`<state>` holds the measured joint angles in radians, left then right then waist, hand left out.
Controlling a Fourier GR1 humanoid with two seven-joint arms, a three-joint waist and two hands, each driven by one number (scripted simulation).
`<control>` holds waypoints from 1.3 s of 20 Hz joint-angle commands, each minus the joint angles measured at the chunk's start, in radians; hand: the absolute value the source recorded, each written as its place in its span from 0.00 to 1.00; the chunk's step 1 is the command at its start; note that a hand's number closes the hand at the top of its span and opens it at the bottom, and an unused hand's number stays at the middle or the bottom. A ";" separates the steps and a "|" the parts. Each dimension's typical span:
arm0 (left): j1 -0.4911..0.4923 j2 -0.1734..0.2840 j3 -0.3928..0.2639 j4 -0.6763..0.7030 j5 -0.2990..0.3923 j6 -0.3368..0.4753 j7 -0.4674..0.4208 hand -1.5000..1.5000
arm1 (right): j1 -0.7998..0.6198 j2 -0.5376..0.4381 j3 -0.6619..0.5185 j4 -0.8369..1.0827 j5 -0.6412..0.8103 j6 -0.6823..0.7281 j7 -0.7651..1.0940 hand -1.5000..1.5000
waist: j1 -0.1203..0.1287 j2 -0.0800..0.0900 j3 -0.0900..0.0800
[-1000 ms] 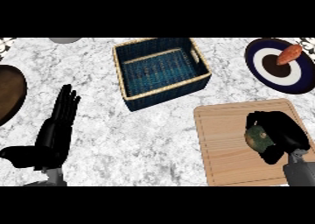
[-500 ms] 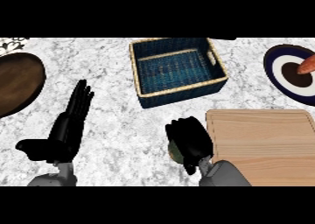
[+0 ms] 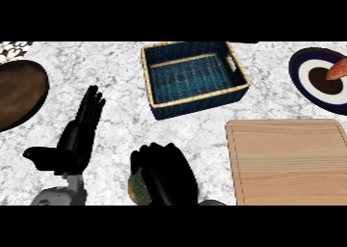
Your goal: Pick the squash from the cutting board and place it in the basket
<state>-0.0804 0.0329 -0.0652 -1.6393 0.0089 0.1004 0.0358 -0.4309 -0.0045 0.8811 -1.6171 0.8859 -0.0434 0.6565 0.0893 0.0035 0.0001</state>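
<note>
Head view, looking steeply down on the white marbled counter (image 3: 119, 62). Right hand (image 3: 166, 176), black, low in the frame, its fingers curled over the mottled green squash (image 3: 138, 189); only a sliver of the squash shows at the hand's left side, so the fruit is grasped and carried off the board, not yet delivered. Directly ahead of the fingertips, across a strip of bare counter, stands the rectangular dark-blue wicker basket with a pale woven rim (image 3: 200, 99), mouth up and nothing visible inside. The near rim is the edge the hand must pass over; judging from the layout, the squash needs to ride above that rim before the fingers part, or it could catch on the wall. To the hand's right lies the pale wooden cutting board (image 3: 290, 161), with nothing on it. Beyond the board, far right of the hand, a round dark-blue plate with white ring (image 3: 317, 79) bears an orange-brown item (image 3: 341, 70), well apart from the path. Left hand (image 3: 76, 140), left of the right hand, rests with fingers straight and thumb out, holding nothing. Further left, a dark brown round wooden dish (image 3: 16, 94) sits at the frame edge. Open counter on both sides of the basket leaves the approach free.
</note>
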 commanded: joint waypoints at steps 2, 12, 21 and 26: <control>-0.010 -0.007 0.019 0.031 -0.012 0.027 -0.019 0.50 | -0.158 0.004 0.113 -0.149 -0.100 -0.172 0.213 1.00 | -0.026 -0.007 -0.002; 0.044 0.012 0.035 -0.020 0.002 0.017 -0.004 0.50 | -0.553 0.004 0.072 -0.283 -0.230 -0.230 0.668 1.00 | -0.061 -0.017 -0.003; 0.025 0.028 0.057 -0.035 0.010 0.018 0.032 0.50 | -0.686 0.004 -0.087 -0.074 -0.230 -0.053 0.678 1.00 | -0.084 -0.011 -0.002; 0.052 0.051 0.080 -0.053 0.042 -0.008 0.020 0.50 | -0.673 0.004 -0.182 0.012 -0.214 -0.049 0.578 1.00 | -0.082 -0.006 -0.001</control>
<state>-0.0228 0.0549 -0.0184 -1.6762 0.0177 0.1183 0.0338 -1.0884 -0.0145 0.7473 -1.6628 0.6626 -0.1360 1.1390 0.0075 -0.0053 -0.0013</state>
